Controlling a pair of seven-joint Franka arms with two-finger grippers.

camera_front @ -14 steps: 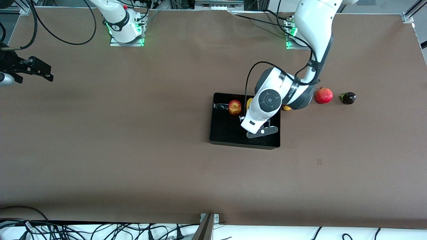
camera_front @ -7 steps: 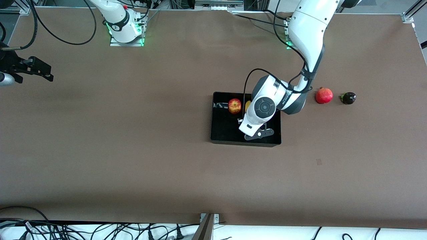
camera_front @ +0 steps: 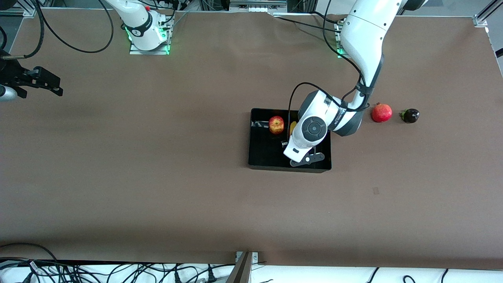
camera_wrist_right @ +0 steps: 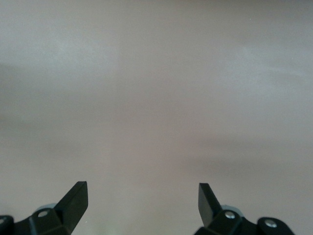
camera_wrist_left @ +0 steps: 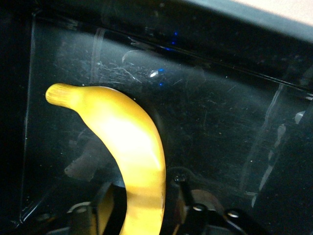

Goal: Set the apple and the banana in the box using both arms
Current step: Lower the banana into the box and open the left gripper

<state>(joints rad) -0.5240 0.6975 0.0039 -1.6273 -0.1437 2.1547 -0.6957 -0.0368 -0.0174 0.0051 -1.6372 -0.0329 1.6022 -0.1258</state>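
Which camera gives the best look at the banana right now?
The left wrist view: the banana fills it, lying on the box floor. The front view shows only a yellow sliver beside the left arm. The right wrist view shows none of it.

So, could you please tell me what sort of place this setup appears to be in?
Most likely a robotics lab workbench: two white arms, the left arm and right arm, are bolted along a brown-covered table, loose cables trail along its edge, and staged fruit sits in a black box.
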